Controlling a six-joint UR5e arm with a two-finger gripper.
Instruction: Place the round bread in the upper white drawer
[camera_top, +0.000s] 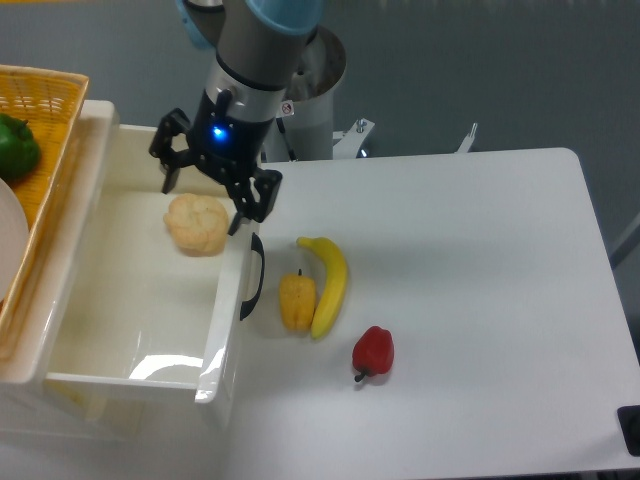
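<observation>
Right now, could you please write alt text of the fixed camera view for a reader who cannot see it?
A round bread lies inside the upper white drawer, with the open gripper just above it. On the white table to the right are a banana, a yellow pepper and a red pepper.

Table (470, 300): white, rounded corners, seen from above against a grey floor.

Banana (331, 280): yellow, curved, lying near the table's left edge.

Yellow bell pepper (296, 302): small, yellow-orange, stem uppermost, touching the banana's left side.

Red bell pepper (373, 352): small, lying on its side with its stem to the lower left, near the banana's lower end but apart from it.

Woven basket (45, 130): yellow, at the far left, partly cut by the frame.

Green pepper (15, 146): inside the basket, only partly in view.
</observation>
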